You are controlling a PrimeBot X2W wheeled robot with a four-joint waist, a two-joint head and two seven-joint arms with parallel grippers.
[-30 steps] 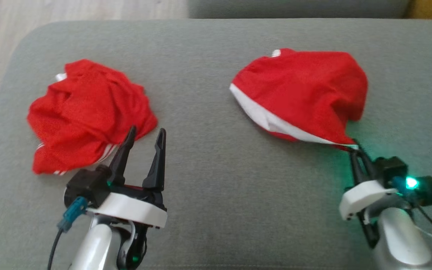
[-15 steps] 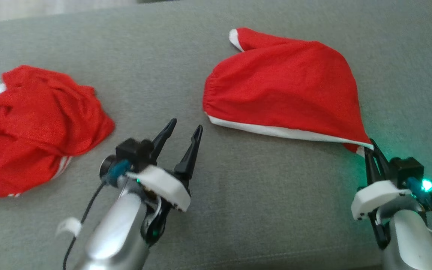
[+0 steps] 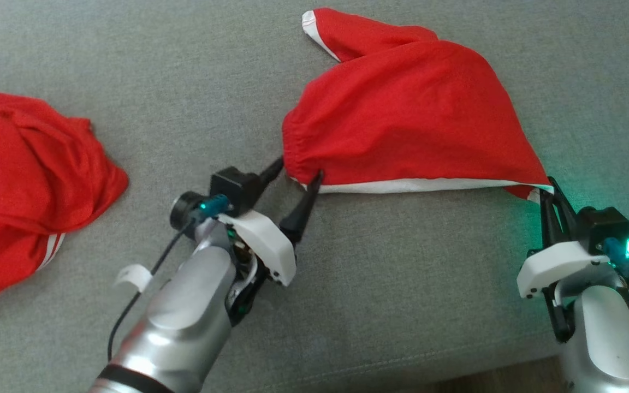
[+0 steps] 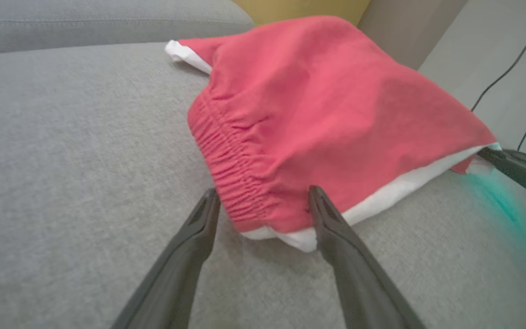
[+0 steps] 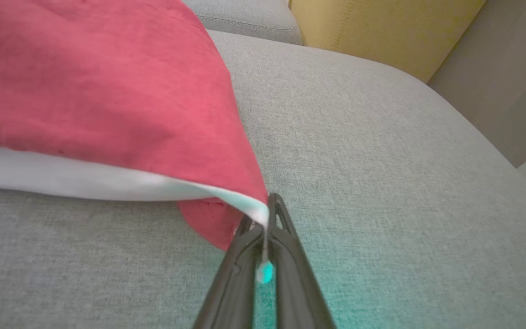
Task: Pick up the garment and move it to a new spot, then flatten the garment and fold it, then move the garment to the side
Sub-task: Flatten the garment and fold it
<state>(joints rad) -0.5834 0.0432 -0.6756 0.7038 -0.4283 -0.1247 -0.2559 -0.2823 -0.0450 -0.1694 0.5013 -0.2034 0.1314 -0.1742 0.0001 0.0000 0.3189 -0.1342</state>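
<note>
Right wrist view gives you the firm end. Your right gripper (image 5: pixel 266 208) has its jaws pressed together on a white-trimmed corner of the red garment (image 5: pixel 98 91), pinching it just above the grey cushion (image 5: pixel 381 160).

Your left gripper (image 4: pixel 260 201) has its jaws spread wide. Its tips are at the gathered waistband (image 4: pixel 231 173), whose near corner sits between the two fingers as far as the left wrist view shows. Nothing is gripped there yet.

From the head view, the cloth between your two grippers runs as a fairly straight white-edged hem. Beyond that edge it humps up in a loose dome on the cushion, and one leg end pokes out on the far side.

By my reading, you are at the start of flattening, with one corner secured and the second about to be taken. The spread, the fold and the move to the side are all left to do.

A second red garment (image 3: pixel 25 185) lies crumpled, well apart on your left. It is untouched.
</note>
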